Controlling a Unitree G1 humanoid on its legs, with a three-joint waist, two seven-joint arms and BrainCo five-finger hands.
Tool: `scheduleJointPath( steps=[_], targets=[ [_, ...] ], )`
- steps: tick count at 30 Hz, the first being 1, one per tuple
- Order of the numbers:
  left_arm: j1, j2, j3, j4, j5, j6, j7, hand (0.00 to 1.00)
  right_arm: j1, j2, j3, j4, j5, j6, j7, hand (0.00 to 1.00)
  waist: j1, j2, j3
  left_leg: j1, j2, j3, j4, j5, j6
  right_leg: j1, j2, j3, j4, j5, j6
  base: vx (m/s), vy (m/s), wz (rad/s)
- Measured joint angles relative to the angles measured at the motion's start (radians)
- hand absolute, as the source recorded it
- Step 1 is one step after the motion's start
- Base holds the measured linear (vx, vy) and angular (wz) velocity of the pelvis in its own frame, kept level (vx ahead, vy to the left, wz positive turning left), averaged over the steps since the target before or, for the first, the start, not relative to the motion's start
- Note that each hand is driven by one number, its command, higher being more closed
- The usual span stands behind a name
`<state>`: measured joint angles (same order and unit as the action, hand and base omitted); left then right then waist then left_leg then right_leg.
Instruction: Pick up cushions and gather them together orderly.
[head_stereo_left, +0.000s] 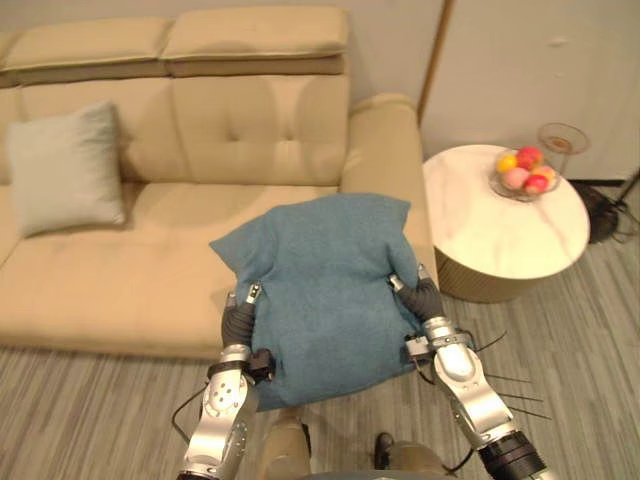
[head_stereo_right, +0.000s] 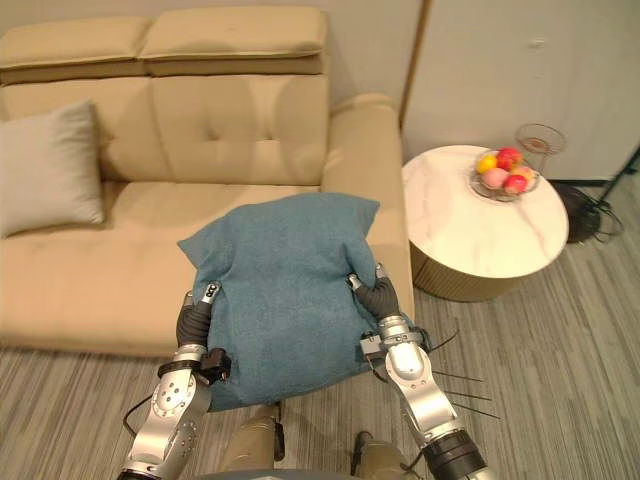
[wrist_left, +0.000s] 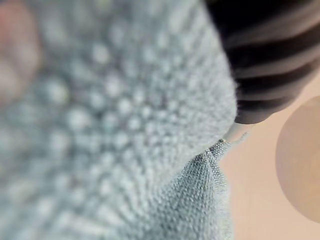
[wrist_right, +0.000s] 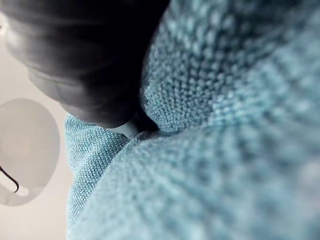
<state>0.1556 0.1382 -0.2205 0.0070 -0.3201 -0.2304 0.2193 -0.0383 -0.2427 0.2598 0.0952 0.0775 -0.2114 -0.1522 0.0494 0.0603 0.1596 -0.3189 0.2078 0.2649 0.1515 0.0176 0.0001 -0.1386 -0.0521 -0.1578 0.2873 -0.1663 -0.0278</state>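
Observation:
A large blue knitted cushion (head_stereo_left: 325, 290) hangs in front of the beige sofa's (head_stereo_left: 150, 250) right seat, held up between my two hands. My left hand (head_stereo_left: 240, 318) grips its left edge, thumb lying on top of the fabric. My right hand (head_stereo_left: 424, 298) grips the right edge the same way. The fingers of both pinch the cushion's side edges. Up close, the blue knit (wrist_left: 125, 125) presses against my left hand's dark cover (wrist_left: 270, 55), and the knit (wrist_right: 225, 125) bulges against my right hand (wrist_right: 85, 55). A pale grey cushion (head_stereo_left: 65, 168) leans on the sofa's backrest at the far left.
A round white marble side table (head_stereo_left: 500, 240) stands right of the sofa's armrest (head_stereo_left: 385, 150), with a glass bowl of fruit (head_stereo_left: 524, 172) on it. A wire stand (head_stereo_left: 562, 137) is behind the table. Grey plank floor runs along the sofa's front.

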Motion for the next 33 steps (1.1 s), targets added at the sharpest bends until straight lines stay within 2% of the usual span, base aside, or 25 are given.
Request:
scheduleJointPath(
  steps=[3,4,5,6,9,13,17,20,22,24,25,26,27,28,30,31,32,33],
  targets=[
    [-0.004,-0.014,-0.011,-0.001,0.0,-0.006,-0.025,1.0,0.001,0.0,-0.027,-0.002,0.0,-0.002,0.002,1.0,-0.037,0.001,-0.005,0.082,-0.002,0.105,0.153,-0.017,0.004,0.015,-0.029,-0.06,-0.086,0.068,0.008,-0.21,0.013,0.76],
    [-0.007,-0.017,-0.012,-0.001,0.0,-0.009,-0.027,1.0,0.002,0.0,-0.03,-0.002,0.0,-0.002,0.002,1.0,-0.037,0.008,-0.01,0.12,-0.002,0.116,0.141,-0.042,-0.018,0.015,-0.03,-0.064,-0.101,0.079,0.013,-0.18,0.118,0.42],
    [-0.011,-0.023,-0.014,-0.001,0.0,-0.009,-0.037,1.0,0.005,0.001,-0.038,-0.002,0.001,-0.004,0.002,1.0,-0.039,0.01,-0.015,0.183,-0.011,0.136,0.064,-0.08,-0.047,0.014,-0.028,-0.074,-0.134,0.099,0.019,-0.15,0.151,0.4],
    [-0.019,-0.023,-0.016,0.005,0.0,-0.009,-0.045,1.0,0.01,0.007,-0.049,-0.002,0.001,-0.004,0.002,1.0,-0.043,0.001,-0.016,0.216,-0.033,0.145,-0.036,-0.068,-0.07,0.013,-0.035,-0.09,-0.167,0.127,0.032,-0.13,0.161,0.45],
    [-0.007,-0.002,-0.025,0.017,0.0,-0.007,-0.045,1.0,0.05,0.049,-0.063,-0.003,0.001,-0.004,0.007,1.0,-0.035,-0.031,-0.033,0.207,-0.072,0.121,-0.061,-0.035,-0.056,0.038,-0.062,-0.124,-0.232,0.187,0.065,-0.07,0.146,0.4],
    [0.023,0.016,-0.02,0.017,0.0,-0.008,-0.046,1.0,0.058,0.08,-0.062,-0.004,0.002,-0.003,0.028,1.0,-0.029,-0.046,-0.051,0.176,-0.095,0.104,-0.014,-0.057,-0.025,0.05,-0.091,-0.147,-0.249,0.205,0.085,-0.04,0.135,0.24],
    [0.024,0.025,-0.01,0.017,0.0,-0.008,-0.058,1.0,0.058,0.083,-0.056,-0.005,0.013,-0.003,0.042,1.0,-0.023,-0.056,-0.058,0.134,-0.089,0.094,0.048,-0.098,-0.018,0.048,-0.094,-0.15,-0.268,0.219,0.095,-0.04,0.073,0.04],
    [0.025,0.022,-0.005,0.013,0.0,-0.008,-0.066,1.0,0.058,0.083,-0.055,-0.019,0.03,-0.003,0.044,1.0,-0.022,-0.056,-0.059,0.1,-0.091,0.088,0.134,-0.16,-0.003,0.024,-0.121,-0.169,-0.185,0.147,0.119,-0.01,0.106,0.08],
    [0.028,0.025,-0.005,0.01,0.0,-0.008,-0.067,1.0,0.06,0.083,-0.054,-0.024,0.032,-0.003,0.046,1.0,-0.045,-0.069,-0.059,0.092,-0.131,0.036,0.192,-0.212,0.014,-0.011,-0.16,-0.135,-0.011,0.031,0.104,0.06,0.151,0.58],
    [0.038,0.023,-0.005,-0.002,0.0,-0.008,-0.067,1.0,0.061,0.081,-0.054,-0.024,0.032,-0.003,0.048,1.0,-0.057,-0.08,-0.06,0.108,-0.158,0.002,0.203,-0.239,0.047,-0.055,-0.186,-0.072,0.126,0.02,0.091,0.15,0.06,0.5],
    [0.047,0.023,-0.004,-0.003,0.0,-0.009,-0.066,1.0,0.061,0.08,-0.05,-0.024,0.032,-0.003,0.05,1.0,-0.055,-0.074,-0.055,0.129,-0.165,-0.007,0.192,-0.243,0.057,-0.137,-0.199,-0.028,0.269,0.022,0.064,0.24,0.093,0.19],
    [0.049,0.027,-0.005,-0.001,0.0,-0.009,-0.066,1.0,0.065,0.079,-0.046,-0.024,0.032,-0.003,0.051,1.0,-0.059,-0.066,-0.05,0.139,-0.162,-0.016,0.188,-0.243,0.064,-0.153,-0.188,-0.015,0.304,0.002,0.055,0.28,0.111,0.35],
    [0.05,0.045,-0.005,0.001,0.0,-0.008,-0.066,1.0,0.074,0.077,-0.033,-0.024,0.033,-0.003,0.056,1.0,-0.067,-0.056,-0.042,0.188,-0.158,-0.044,0.154,-0.252,0.062,-0.189,-0.123,-0.003,0.252,-0.024,0.058,0.23,0.062,0.4],
    [0.05,0.047,-0.005,0.002,0.0,-0.008,-0.066,1.0,0.076,0.077,-0.033,-0.024,0.034,-0.003,0.058,1.0,-0.074,-0.055,-0.041,0.204,-0.159,-0.053,0.141,-0.255,0.06,-0.197,-0.106,-0.004,0.21,-0.019,0.062,0.27,0.025,0.57],
    [0.041,0.048,-0.016,0.016,0.0,-0.009,-0.067,1.0,0.087,0.068,-0.036,-0.024,0.037,-0.003,0.06,1.0,-0.103,-0.056,-0.036,0.271,-0.174,-0.085,0.101,-0.252,0.043,-0.199,-0.054,-0.025,0.035,0.045,0.065,0.31,-0.002,0.68],
    [0.032,0.052,-0.024,0.028,0.001,-0.009,-0.067,1.0,0.101,0.062,-0.036,-0.024,0.041,-0.004,0.06,1.0,-0.117,-0.076,-0.049,0.294,-0.198,-0.099,0.103,-0.268,0.023,-0.199,-0.044,-0.022,-0.054,0.115,0.053,0.41,-0.053,0.77],
    [0.023,0.057,-0.034,0.04,0.001,-0.009,-0.069,1.0,0.115,0.061,-0.039,-0.024,0.044,-0.006,0.06,1.0,-0.124,-0.089,-0.056,0.3,-0.214,-0.117,0.113,-0.287,0.017,-0.2,-0.044,-0.009,-0.078,0.176,0.043,0.42,-0.091,1.01],
    [0.012,0.054,-0.05,0.061,0.002,-0.008,-0.077,1.0,0.137,0.057,-0.054,-0.023,0.049,-0.006,0.06,1.0,-0.147,-0.082,-0.063,0.311,-0.213,-0.134,0.133,-0.317,-0.006,-0.194,-0.043,-0.008,-0.053,0.258,0.007,0.54,-0.136,0.79]
  ],
)
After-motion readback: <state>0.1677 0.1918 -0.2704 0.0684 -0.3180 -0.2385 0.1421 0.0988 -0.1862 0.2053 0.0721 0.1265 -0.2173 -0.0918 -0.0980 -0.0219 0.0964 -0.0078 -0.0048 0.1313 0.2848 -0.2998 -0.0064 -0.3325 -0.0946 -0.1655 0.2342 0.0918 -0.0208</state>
